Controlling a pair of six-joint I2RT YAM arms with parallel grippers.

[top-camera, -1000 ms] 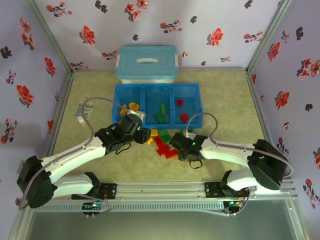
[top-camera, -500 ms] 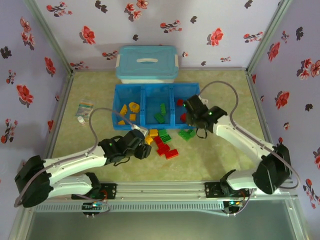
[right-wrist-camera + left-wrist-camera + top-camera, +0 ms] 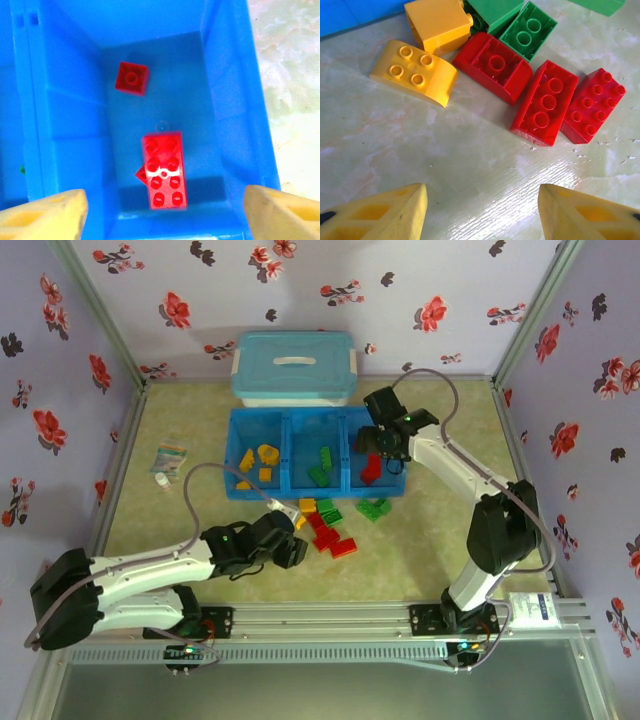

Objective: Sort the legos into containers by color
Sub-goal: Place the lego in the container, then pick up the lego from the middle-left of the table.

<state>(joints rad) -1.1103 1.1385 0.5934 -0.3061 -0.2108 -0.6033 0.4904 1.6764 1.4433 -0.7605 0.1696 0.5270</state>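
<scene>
The right arm is stretched forward and bent down over the tray (image 3: 315, 412). The right gripper (image 3: 162, 215) is held above the right compartment, fingers spread wide with nothing between them; red legos (image 3: 164, 170) are seen on the floor below. The left arm is laid low across the table (image 3: 440, 550). The left gripper (image 3: 482, 212) is held apart and empty, just short of the loose legos (image 3: 545, 102).

Wore white shells (image 3: 150, 570) over black joints (image 3: 62, 605). Trailed grey cables (image 3: 188, 495) toward black wrists. Ended in left pincer (image 3: 482, 210) and right pincer (image 3: 162, 210) with yellow fingers (image 3: 380, 212).
</scene>
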